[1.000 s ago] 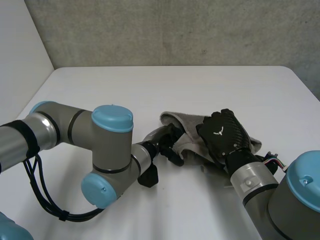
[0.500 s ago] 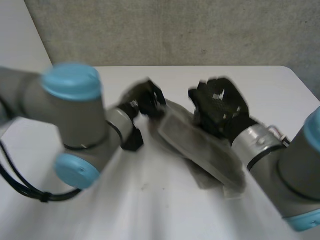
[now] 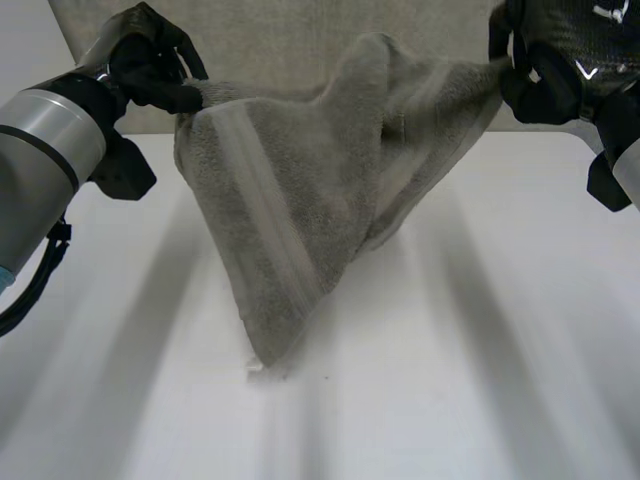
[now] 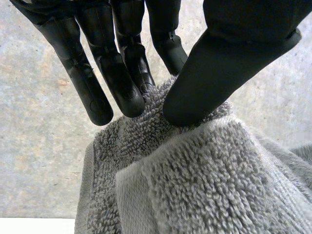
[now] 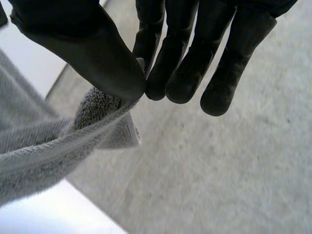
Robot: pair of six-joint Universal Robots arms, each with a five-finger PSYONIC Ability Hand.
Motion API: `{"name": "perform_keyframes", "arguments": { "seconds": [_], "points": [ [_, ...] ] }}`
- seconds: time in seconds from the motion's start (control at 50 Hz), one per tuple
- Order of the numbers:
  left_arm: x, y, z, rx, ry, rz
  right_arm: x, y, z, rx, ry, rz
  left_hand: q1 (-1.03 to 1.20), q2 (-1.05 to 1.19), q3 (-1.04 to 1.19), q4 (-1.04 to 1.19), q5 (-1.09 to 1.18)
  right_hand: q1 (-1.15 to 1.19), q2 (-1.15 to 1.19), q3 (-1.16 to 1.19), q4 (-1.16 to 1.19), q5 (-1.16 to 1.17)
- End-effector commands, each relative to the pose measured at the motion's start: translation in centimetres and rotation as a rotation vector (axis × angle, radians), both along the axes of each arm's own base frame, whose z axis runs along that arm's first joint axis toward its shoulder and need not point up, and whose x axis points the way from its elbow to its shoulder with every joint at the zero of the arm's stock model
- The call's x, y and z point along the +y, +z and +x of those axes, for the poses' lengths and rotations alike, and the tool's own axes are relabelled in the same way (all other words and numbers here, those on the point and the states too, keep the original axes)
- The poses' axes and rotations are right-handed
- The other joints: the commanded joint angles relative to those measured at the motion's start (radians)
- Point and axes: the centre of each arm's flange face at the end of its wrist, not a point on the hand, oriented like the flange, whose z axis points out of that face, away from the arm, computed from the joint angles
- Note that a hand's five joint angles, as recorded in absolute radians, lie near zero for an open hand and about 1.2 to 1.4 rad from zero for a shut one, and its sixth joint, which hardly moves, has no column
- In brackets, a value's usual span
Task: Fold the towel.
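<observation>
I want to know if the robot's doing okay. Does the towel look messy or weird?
A bit messy. The towel hangs in the air, pinched at one top end by the left hand and at the other by the right hand. It droops twisted and bunched into a point instead of hanging flat.

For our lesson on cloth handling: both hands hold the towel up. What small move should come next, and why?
Probably draw the hands slightly apart. The left hand and right hand each pinch an upper corner of the towel, yet its top edge humps between them and it hangs crumpled to a point near the table. Tautening should flatten it.
</observation>
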Motion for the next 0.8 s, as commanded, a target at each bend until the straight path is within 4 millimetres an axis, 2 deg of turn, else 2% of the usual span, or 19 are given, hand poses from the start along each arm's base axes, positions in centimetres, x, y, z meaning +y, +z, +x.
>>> {"name": "perform_keyframes", "arguments": {
  "seconds": [0.02,0.14,0.18,0.26,0.32,0.34,0.36,0.38,0.4,0.42,0.44,0.46,0.48,0.52,0.58,0.62,0.72,0.76,0.8],
  "points": [
    [-1.6,-6.0,-0.4,-0.096,-0.035,0.143,-3.4,-6.5,0.5,0.098,-0.005,0.198,0.215,0.184,0.182,0.179,0.202,0.075,0.054,0.064,0.060,0.055],
    [-2.4,-11.3,-0.7,-0.198,-0.042,0.253,-5.9,-11.7,1.5,0.256,0.011,0.295,0.215,0.184,0.182,0.179,0.202,0.075,0.054,0.064,0.060,0.055],
    [-3.1,-13.4,-0.9,-0.275,-0.050,0.270,-6.7,-12.1,1.8,0.283,0.015,0.289,0.215,0.184,0.182,0.179,0.202,0.075,0.054,0.064,0.060,0.055],
    [-4.2,-12.7,-1.3,-0.314,-0.044,0.202,-8.3,-11.7,2.3,0.305,0.007,0.239,0.215,0.184,0.182,0.179,0.202,0.075,0.054,0.064,0.060,0.055],
    [-5.8,-9.5,-1.8,-0.287,-0.025,0.084,-10.0,-9.5,3.0,0.277,0.002,0.138,0.215,0.184,0.182,0.179,0.202,0.075,0.054,0.064,0.060,0.055],
    [-6.6,-7.2,-2.0,-0.260,-0.014,0.009,-10.8,-7.6,3.5,0.246,-0.001,0.049,0.215,0.184,0.182,0.179,0.202,0.075,0.054,0.064,0.060,0.055],
    [-6.6,-7.2,-2.0,-0.260,-0.014,0.009,-11.1,-5.7,4.0,0.216,0.002,-0.041,0.215,0.184,0.182,0.179,0.202,0.075,0.054,0.064,0.060,0.055],
    [-7.1,-4.8,-2.1,-0.231,0.001,-0.068,-11.2,-5.7,4.0,0.216,0.002,-0.042,0.215,0.184,0.182,0.179,0.202,0.075,0.054,0.064,0.060,0.055],
    [-7.5,-1.7,-2.2,-0.186,0.021,-0.160,-11.2,-3.5,4.8,0.176,0.006,-0.161,0.215,0.184,0.182,0.179,0.202,0.075,0.054,0.064,0.060,0.055],
    [-7.5,-1.7,-2.2,-0.185,0.021,-0.161,-11.2,-3.5,4.8,0.176,0.006,-0.162,0.215,0.184,0.182,0.179,0.202,0.075,0.054,0.064,0.060,0.055],
    [-7.5,-1.7,-2.2,-0.185,0.021,-0.161,-11.0,-1.3,5.1,0.134,0.002,-0.284,0.215,0.184,0.182,0.179,0.202,0.075,0.054,0.064,0.060,0.055],
    [-7.5,1.4,-2.0,-0.131,0.047,-0.244,-10.5,0.8,5.1,0.089,-0.006,-0.401,0.215,0.184,0.182,0.179,0.202,0.075,0.054,0.064,0.060,0.055],
    [-7.0,4.9,-1.5,-0.052,0.081,-0.333,-10.5,0.8,5.1,0.089,-0.006,-0.402,0.215,0.184,0.182,0.179,0.202,0.075,0.054,0.064,0.060,0.055],
    [-6.7,6.4,-1.1,-0.002,0.098,-0.374,-9.3,3.1,4.8,0.010,-0.004,-0.563,0.215,0.184,0.182,0.179,0.202,0.075,0.054,0.064,0.060,0.055],
    [-6.8,7.7,0.1,0.075,0.131,-0.406,-8.5,3.2,4.4,-0.053,0.027,-0.621,0.215,0.184,0.182,0.179,0.202,0.075,0.054,0.064,0.060,0.055],
    [-7.1,7.4,1.0,0.088,0.145,-0.390,-8.3,2.6,4.2,-0.071,0.050,-0.615,0.215,0.184,0.182,0.179,0.202,0.075,0.054,0.064,0.060,0.055],
    [-8.1,2.7,2.5,0.042,0.165,-0.250,-7.4,-1.2,4.6,-0.028,0.169,-0.458,0.215,0.184,0.182,0.179,0.202,0.075,0.054,0.064,0.060,0.055],
    [-8.0,-1.6,2.7,-0.006,0.131,-0.132,-7.2,-2.8,4.6,0.009,0.199,-0.376,0.215,0.184,0.182,0.179,0.202,0.075,0.054,0.064,0.060,0.055],
    [-7.9,-4.0,2.9,-0.031,0.110,-0.065,-7.2,-6.3,4.1,0.105,0.228,-0.195,0.215,0.184,0.182,0.179,0.202,0.075,0.054,0.064,0.060,0.055]
  ]
}}
